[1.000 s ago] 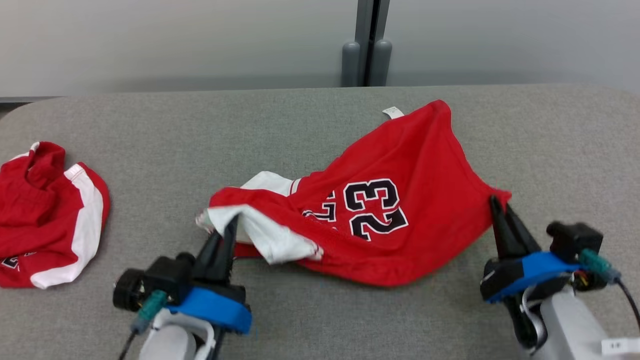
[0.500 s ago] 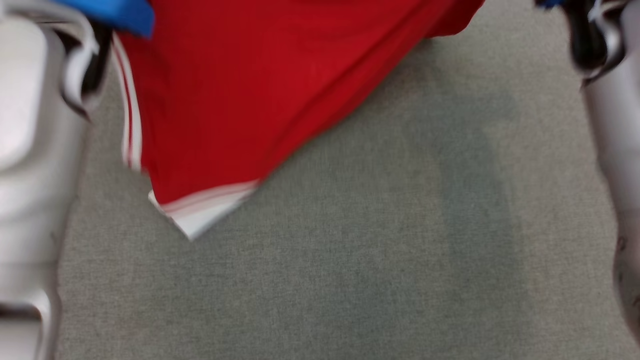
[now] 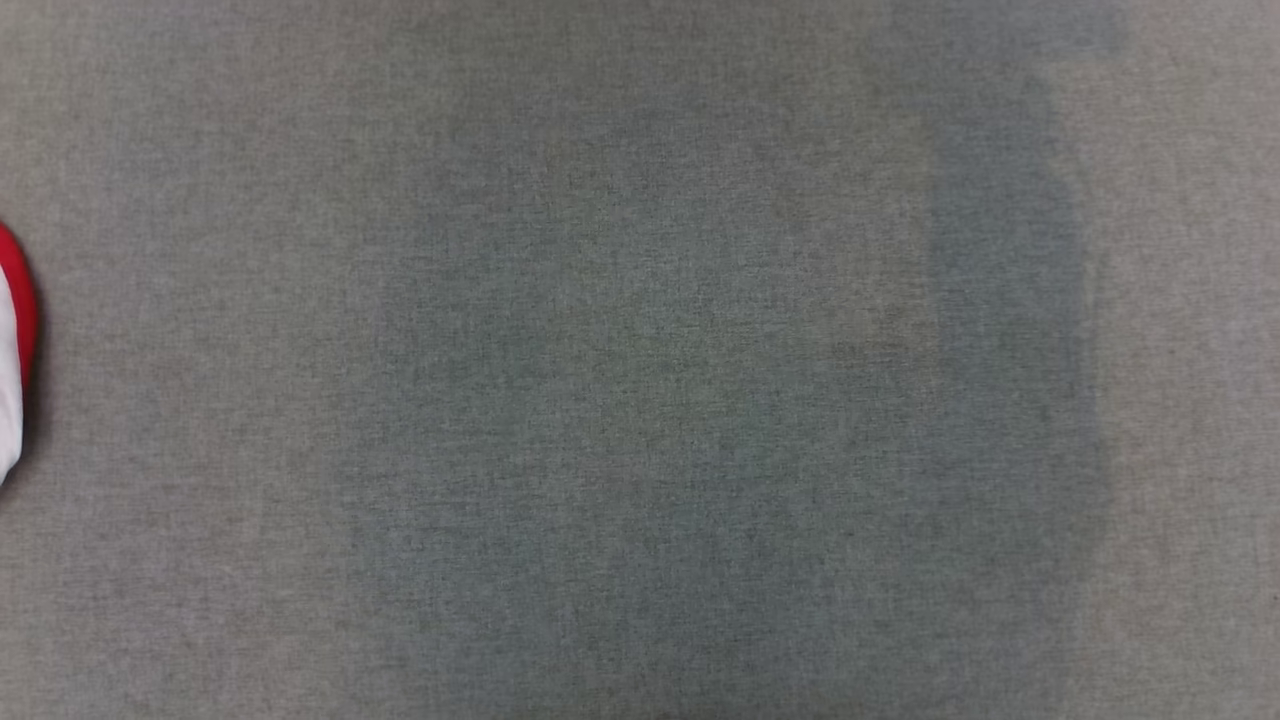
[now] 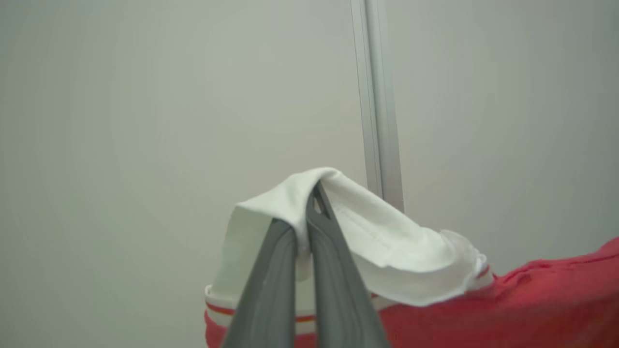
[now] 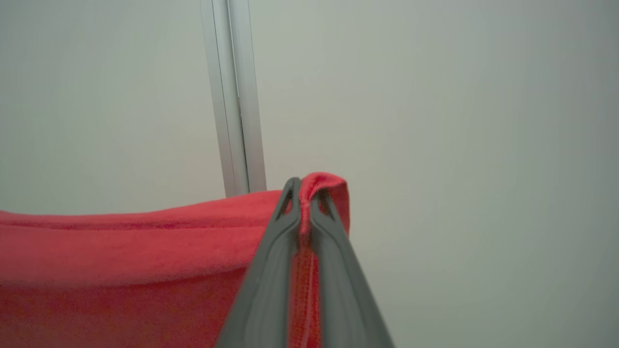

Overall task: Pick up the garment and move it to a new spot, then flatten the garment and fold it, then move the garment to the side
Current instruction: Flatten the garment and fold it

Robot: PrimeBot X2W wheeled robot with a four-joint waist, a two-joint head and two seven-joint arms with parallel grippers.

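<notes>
Two folds of garment (image 5: pixel 121 241) pinched tight between tips of left pincer (image 4: pixel 304 212), right pincer (image 5: pixel 303 191).

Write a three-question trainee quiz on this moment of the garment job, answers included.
1. True or false: the left gripper is shut on a white part of the garment.
2. Which colour of fabric does the right gripper pinch? A) red B) white C) black
3. Fill in: in the head view, a red-and-white cloth lies on the grey table at the ___ edge.
Key: 1 true; 2 A; 3 left.
</notes>
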